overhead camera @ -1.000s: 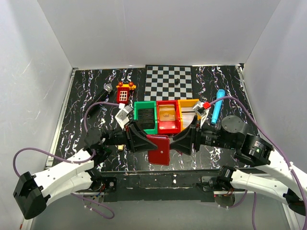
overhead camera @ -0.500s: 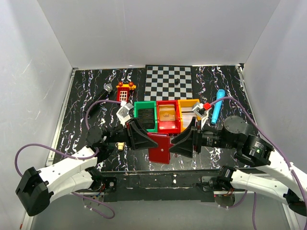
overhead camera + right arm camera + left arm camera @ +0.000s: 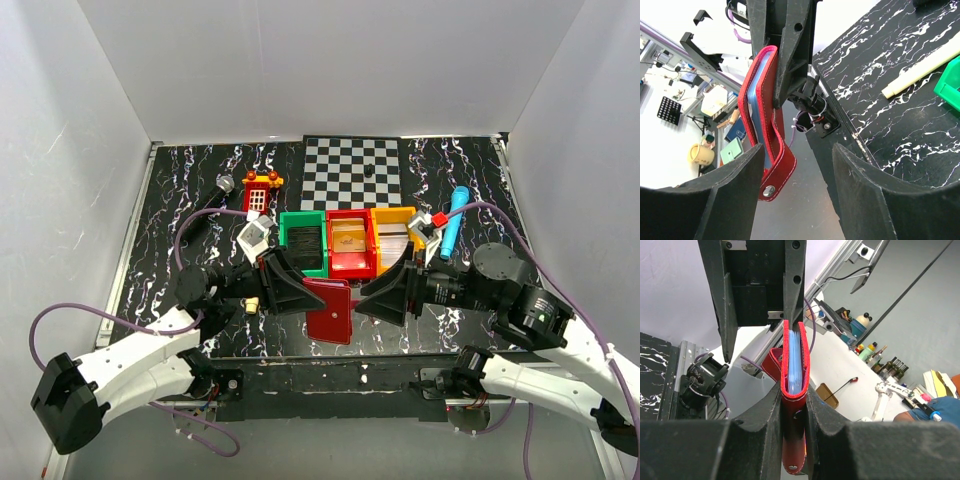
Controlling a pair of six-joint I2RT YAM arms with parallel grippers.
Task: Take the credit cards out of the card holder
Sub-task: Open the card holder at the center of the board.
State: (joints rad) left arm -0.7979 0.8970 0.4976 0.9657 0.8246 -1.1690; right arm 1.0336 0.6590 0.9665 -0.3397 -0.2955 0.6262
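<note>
My left gripper (image 3: 794, 415) pinched the folded card holder (image 3: 330, 310) by its spine, in the air above the table's (image 3: 470, 170) near edge. Its short axis pointed at my right gripper (image 3: 800, 175), which gaped empty beside the snap tab (image 3: 771, 189). The holder was stitched red leather with glossy pale-blue sleeves (image 3: 795, 360). No credit cards showed.
</note>
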